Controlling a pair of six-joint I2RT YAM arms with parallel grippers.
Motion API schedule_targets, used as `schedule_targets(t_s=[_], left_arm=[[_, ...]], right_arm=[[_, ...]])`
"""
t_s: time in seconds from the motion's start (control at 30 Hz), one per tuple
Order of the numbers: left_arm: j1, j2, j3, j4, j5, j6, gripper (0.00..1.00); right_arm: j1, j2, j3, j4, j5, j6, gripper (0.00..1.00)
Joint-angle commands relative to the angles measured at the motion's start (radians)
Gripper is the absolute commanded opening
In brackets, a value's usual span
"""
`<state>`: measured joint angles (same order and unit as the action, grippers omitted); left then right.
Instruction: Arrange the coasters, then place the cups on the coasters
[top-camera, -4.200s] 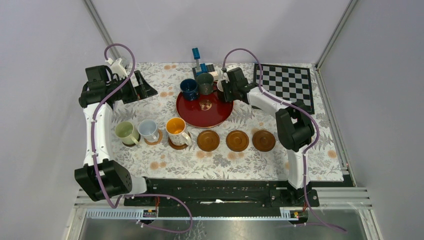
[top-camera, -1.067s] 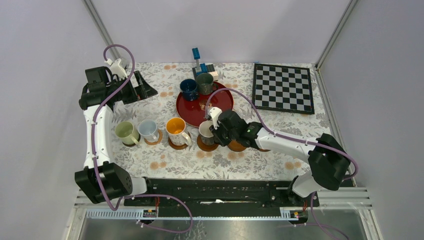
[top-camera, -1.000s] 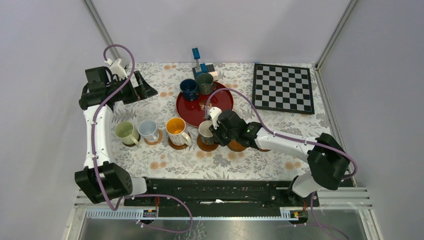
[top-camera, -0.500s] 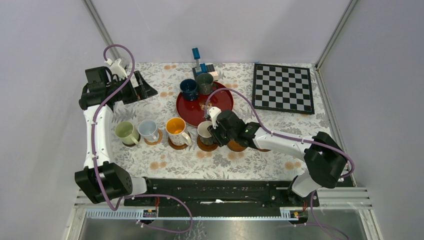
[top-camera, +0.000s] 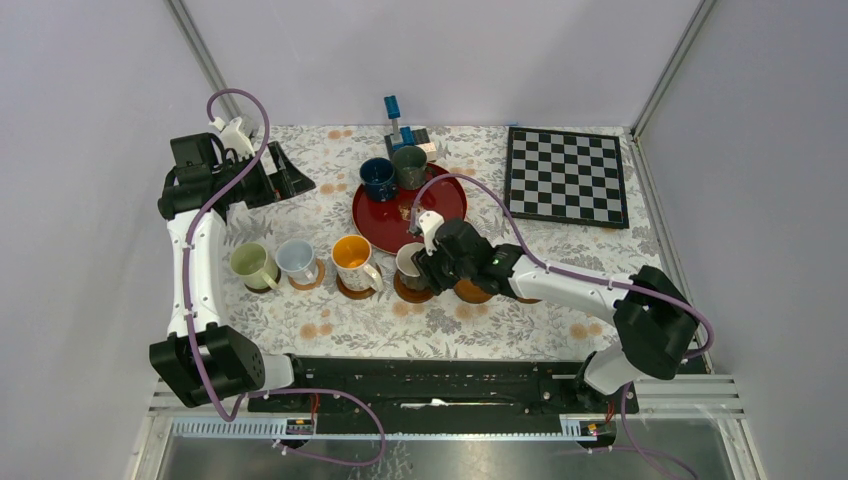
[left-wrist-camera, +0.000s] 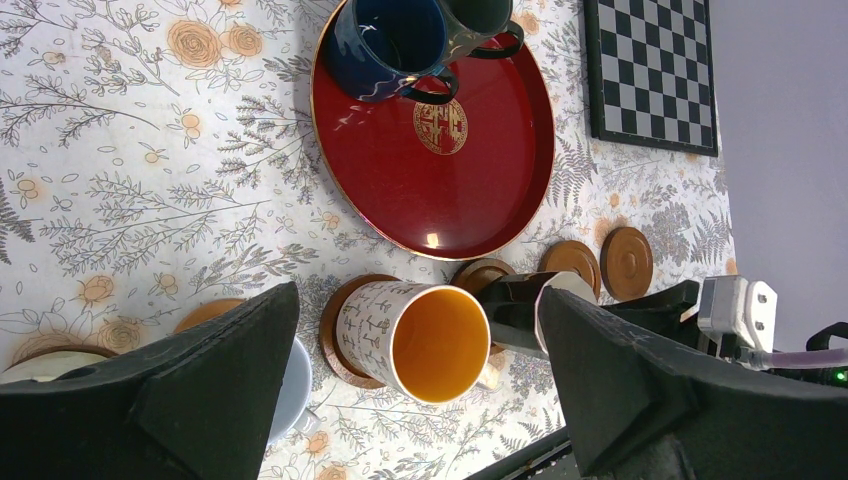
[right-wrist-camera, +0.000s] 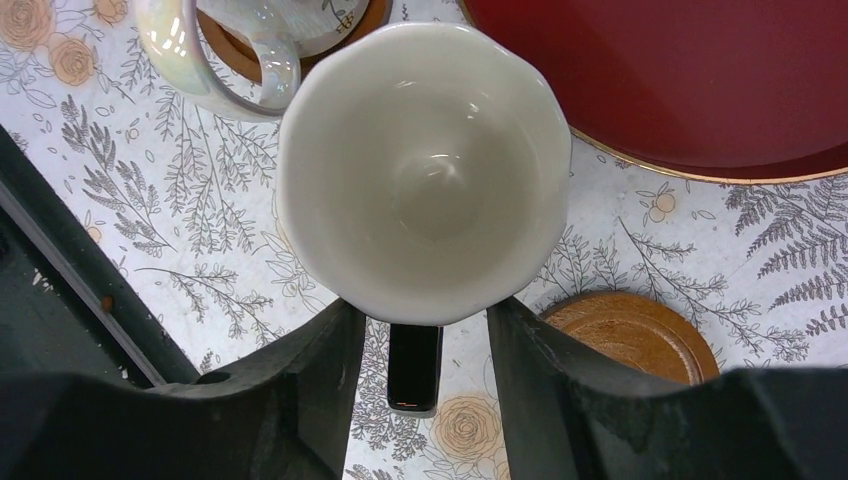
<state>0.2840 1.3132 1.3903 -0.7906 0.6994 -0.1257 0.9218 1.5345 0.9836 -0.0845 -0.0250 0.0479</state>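
A black cup with a cream inside (right-wrist-camera: 425, 170) stands upright on a brown coaster (top-camera: 413, 291), fourth in the front row. My right gripper (right-wrist-camera: 420, 345) is open, its fingers either side of the cup's black handle (right-wrist-camera: 414, 368) with a gap on each side. The pale green cup (top-camera: 250, 265), light blue cup (top-camera: 296, 259) and patterned cup (top-camera: 352, 255) sit on coasters to the left. A bare coaster (right-wrist-camera: 632, 332) lies just right of the black cup, and another (left-wrist-camera: 627, 262) beyond it. The dark blue cup (top-camera: 378, 177) and dark grey-green cup (top-camera: 409, 165) stand at the red tray's far rim. My left gripper (left-wrist-camera: 418, 300) hangs open, high at the far left.
The red round tray (top-camera: 405, 222) lies behind the row of cups. A chessboard (top-camera: 567, 177) sits at the back right. A small blue object (top-camera: 395, 118) stands behind the tray. The flowered cloth (top-camera: 330, 320) ends at the black rail near the arm bases.
My right gripper carried the black cup from the tray to the fourth coaster. Over the last second its jaws have spread off the handle. The left arm has not moved.
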Motion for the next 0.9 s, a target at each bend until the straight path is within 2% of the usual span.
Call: schedule_targets(t_s=[0.0, 0.17, 0.4, 0.5, 0.6, 0.7, 0.87], left_arm=[[0.006, -0.006, 0.010, 0.042, 0.009, -0.009, 0.99], [0.007, -0.005, 0.009, 0.042, 0.011, -0.009, 0.99], [0.007, -0.010, 0.012, 0.033, 0.020, -0.008, 0.99], [0.007, -0.022, 0.010, 0.033, 0.024, 0.001, 0.99], [0.007, -0.025, 0.009, 0.031, 0.025, 0.009, 0.99], [0.005, -0.016, 0.017, 0.015, 0.034, 0.026, 0.99], [-0.001, -0.026, 0.033, 0.008, 0.027, 0.062, 0.99]], right_arm=[[0.008, -0.055, 0.026, 0.012, -0.031, 0.019, 0.55], [0.008, -0.070, 0.009, 0.020, -0.063, 0.025, 0.57], [0.008, -0.096, 0.041, -0.033, -0.052, 0.011, 0.91], [0.007, -0.126, 0.060, -0.055, -0.043, -0.011, 0.99], [-0.014, -0.148, 0.128, -0.099, -0.050, -0.031, 1.00], [-0.114, -0.147, 0.236, -0.119, -0.112, -0.024, 1.00], [-0.276, -0.055, 0.400, -0.107, -0.192, -0.040, 1.00]])
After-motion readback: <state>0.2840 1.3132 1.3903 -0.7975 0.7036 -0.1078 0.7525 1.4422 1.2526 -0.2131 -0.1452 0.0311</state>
